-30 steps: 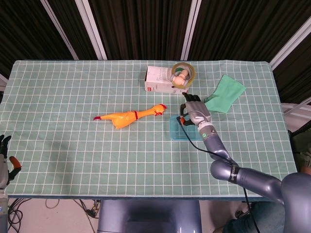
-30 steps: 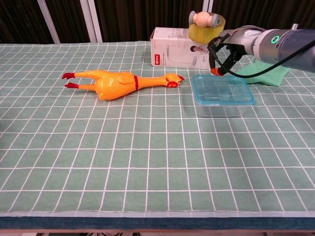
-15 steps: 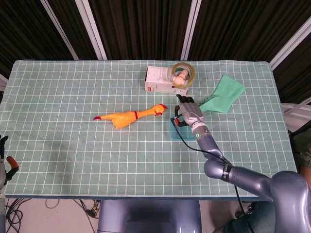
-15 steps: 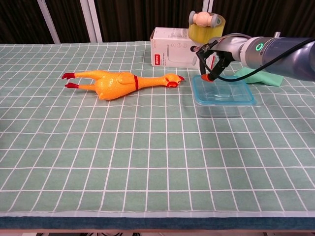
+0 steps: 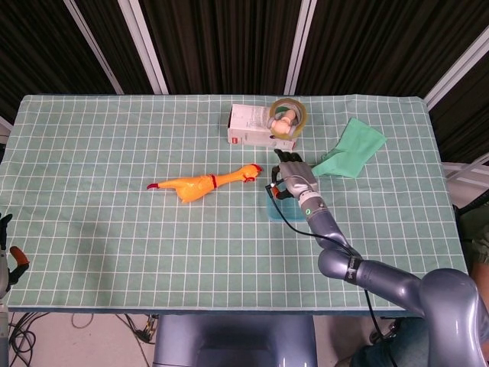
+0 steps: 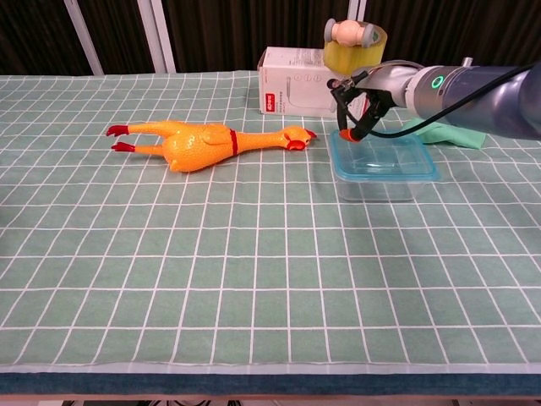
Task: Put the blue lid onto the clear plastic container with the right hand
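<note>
Here the lid point(image 6: 385, 155) already lies on the box point(image 6: 385, 178), which stands on the bench point(image 6: 254, 279) right of the middle, toward its far edge. The right hand point(image 6: 359, 106) hangs over the box's far-left corner as the chest view shows it, fingers point(image 6: 348, 134) curled downward with the orange tips touching or just above the lid's rim; they hold nothing that I can see. Whether the lid is snapped home or only resting cannot be told from either view.

The step in hand looks like seating the lid. To do it well, press straight down on the rim at that corner, not sideways, since the light box could slide or tip on the cloth. Then work along the other corners in turn, so no edge springs up again. Keep the palm low and the push short.

Around it: a rubber chicken point(image 6: 203, 141) lies just left of the box, its beak near the hand but apart from it. A white carton point(image 6: 296, 93) stands behind, near the far edge, with a tape roll point(image 6: 353, 46) on its right end. A green cloth point(image 5: 353, 147) lies toward the far-right corner. The chicken's head is the nearest thing to catch a finger; the carton limits reach behind. The left hand point(image 5: 6, 252) rests at the near-left edge, its fingers unclear.
</note>
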Available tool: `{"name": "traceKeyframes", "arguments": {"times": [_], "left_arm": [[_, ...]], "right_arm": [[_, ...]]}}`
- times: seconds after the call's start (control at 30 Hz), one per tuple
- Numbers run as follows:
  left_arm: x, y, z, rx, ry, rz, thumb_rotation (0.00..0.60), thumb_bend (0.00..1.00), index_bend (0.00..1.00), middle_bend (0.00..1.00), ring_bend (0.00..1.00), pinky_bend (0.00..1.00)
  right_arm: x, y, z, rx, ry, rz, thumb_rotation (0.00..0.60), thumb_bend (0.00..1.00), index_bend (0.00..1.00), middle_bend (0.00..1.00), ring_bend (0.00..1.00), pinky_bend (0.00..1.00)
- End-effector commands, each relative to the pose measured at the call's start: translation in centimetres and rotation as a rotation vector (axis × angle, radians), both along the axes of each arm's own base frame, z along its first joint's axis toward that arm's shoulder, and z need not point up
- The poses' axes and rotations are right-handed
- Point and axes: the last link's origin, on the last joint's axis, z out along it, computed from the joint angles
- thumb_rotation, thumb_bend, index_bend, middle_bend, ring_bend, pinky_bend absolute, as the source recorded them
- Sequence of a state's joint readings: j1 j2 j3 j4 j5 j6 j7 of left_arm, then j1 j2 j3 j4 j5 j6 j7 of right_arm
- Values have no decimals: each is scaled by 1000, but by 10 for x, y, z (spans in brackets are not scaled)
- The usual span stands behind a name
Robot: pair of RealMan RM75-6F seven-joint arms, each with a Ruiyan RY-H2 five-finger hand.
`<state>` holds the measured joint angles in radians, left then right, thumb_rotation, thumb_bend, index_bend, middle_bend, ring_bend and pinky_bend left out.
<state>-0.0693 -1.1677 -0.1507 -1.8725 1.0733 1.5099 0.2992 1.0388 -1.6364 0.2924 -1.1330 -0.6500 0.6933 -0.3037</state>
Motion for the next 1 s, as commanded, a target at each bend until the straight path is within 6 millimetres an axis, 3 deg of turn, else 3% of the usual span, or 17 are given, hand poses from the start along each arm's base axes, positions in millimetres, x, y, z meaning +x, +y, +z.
{"name": "traceKeyframes", "arguments": {"times": [0.03, 1.0], "left_arm": [[0, 0, 0, 0, 0, 0, 600, 767, 97, 0, 0, 0], [-2, 1, 1, 5, -1, 7, 600, 768, 97, 0, 0, 0]], "right_arm": [[-2, 1, -3, 14, 16, -1, 600, 538, 590, 0, 0, 0], [-17, -2, -15, 131, 92, -43, 600, 538, 590, 0, 0, 0]]}}
